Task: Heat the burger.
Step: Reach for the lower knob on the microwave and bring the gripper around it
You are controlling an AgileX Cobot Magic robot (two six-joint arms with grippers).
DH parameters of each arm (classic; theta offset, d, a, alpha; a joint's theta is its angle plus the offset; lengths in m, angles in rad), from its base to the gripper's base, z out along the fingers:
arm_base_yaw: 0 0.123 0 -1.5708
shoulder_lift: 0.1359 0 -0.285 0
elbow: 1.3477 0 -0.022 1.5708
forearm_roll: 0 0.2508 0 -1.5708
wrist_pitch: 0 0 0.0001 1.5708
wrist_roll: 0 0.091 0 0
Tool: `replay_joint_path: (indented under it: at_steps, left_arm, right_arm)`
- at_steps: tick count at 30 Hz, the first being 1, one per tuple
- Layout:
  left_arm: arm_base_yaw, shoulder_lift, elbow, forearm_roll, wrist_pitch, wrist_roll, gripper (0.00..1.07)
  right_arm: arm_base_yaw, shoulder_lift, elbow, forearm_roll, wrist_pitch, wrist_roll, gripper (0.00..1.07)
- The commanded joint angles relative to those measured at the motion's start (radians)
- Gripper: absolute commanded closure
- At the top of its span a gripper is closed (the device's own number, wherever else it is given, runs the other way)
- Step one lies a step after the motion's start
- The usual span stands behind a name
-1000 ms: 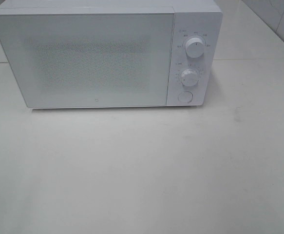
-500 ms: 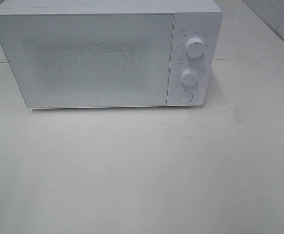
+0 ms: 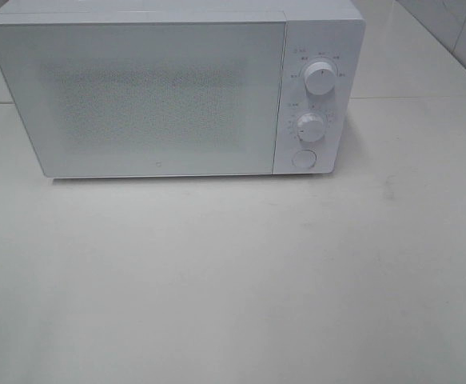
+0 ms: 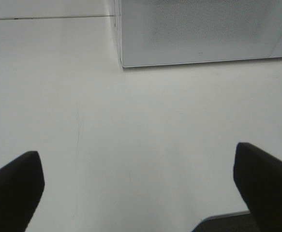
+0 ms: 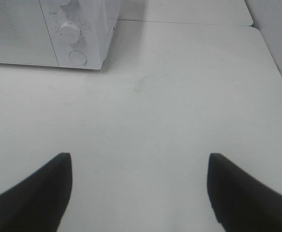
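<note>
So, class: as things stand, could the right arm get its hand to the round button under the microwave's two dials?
Probably yes. Nothing lies on the table between the open right hand and the round button on the microwave's front, and the shut door leaves that panel uncovered.

Smooth glossy white microwave (image 3: pixel 161 96), speckled door, matt off-white table (image 3: pixel 233 280)

Microwave (image 3: pixel 161 88) at the rear of the table (image 3: pixel 233 280).
Door (image 3: pixel 137 96) on the left; upper dial (image 3: pixel 319 78), lower dial (image 3: pixel 310 126) and button (image 3: pixel 303 158) stacked on the right.
</note>
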Motion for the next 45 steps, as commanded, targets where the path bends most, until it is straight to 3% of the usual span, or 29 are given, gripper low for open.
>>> replay_joint_path:
  at_steps: [1,15,23,29,45]
  left_arm:
    - [0.000,-0.017,0.000,-0.003,-0.013,-0.005,0.07]
    - [0.000,-0.017,0.000,-0.003,-0.013,-0.005,0.07]
    - [0.000,-0.017,0.000,-0.003,-0.013,-0.005,0.07]
    - [0.000,-0.017,0.000,-0.003,-0.013,-0.005,0.07]
    - [0.000,-0.017,0.000,-0.003,-0.013,-0.005,0.07]
  right_arm:
    - [-0.005,-0.021,0.003,0.001,-0.001,0.000,0.32]
    - [-0.005,0.018,-0.023,0.002,-0.063,0.000,0.32]
    - [-0.005,0.149,-0.017,0.002,-0.192,0.000,0.32]
    - [-0.005,0.272,0.008,0.002,-0.405,0.000,0.32]
    - [-0.005,0.551,0.008,0.001,-0.652,0.000,0.32]
